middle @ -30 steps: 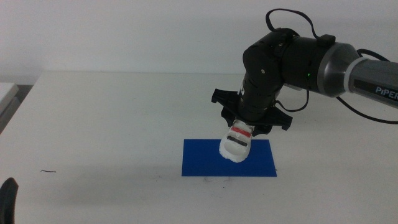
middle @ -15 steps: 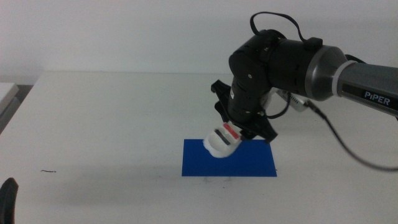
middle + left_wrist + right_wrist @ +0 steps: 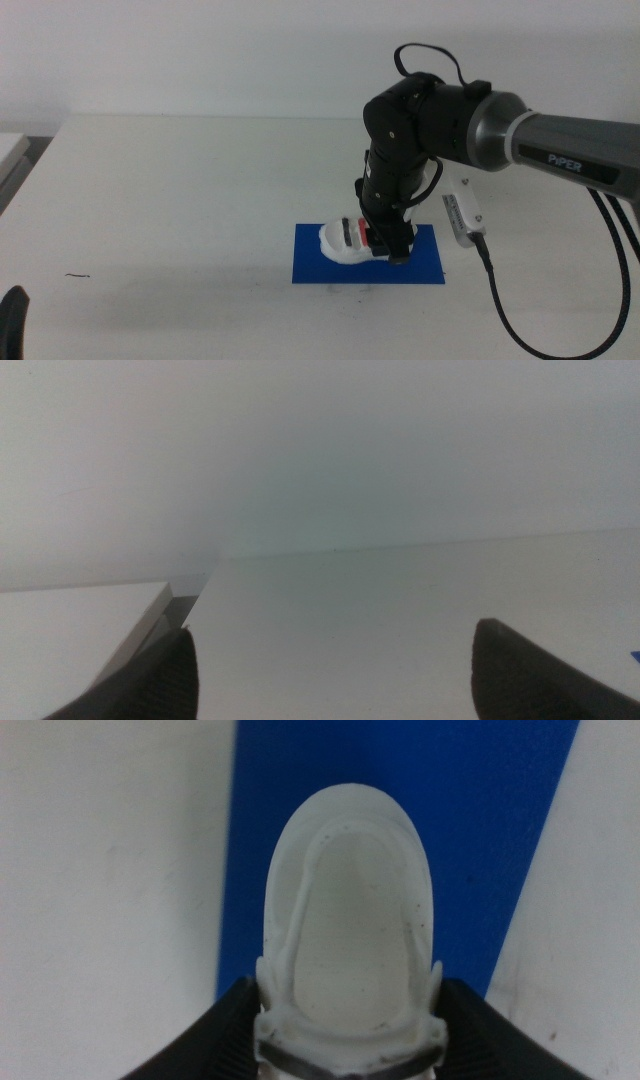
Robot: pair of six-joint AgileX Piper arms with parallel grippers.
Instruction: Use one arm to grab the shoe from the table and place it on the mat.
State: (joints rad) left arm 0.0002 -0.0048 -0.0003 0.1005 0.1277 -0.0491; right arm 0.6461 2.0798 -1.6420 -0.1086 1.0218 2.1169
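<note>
Right end effector [image 3: 385, 245] clamped on shoe [image 3: 345, 240], directly above mat [image 3: 420, 265]; shoe long axis along mat length. Left end effector [image 3: 330, 670] apart, idle at counter [image 3: 180, 190] edge.

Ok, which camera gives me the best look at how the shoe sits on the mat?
The middle view: the shoe lies along the mat, gripped by the right gripper. The right wrist view shows only its toe end over blue. The left wrist view misses it.
</note>
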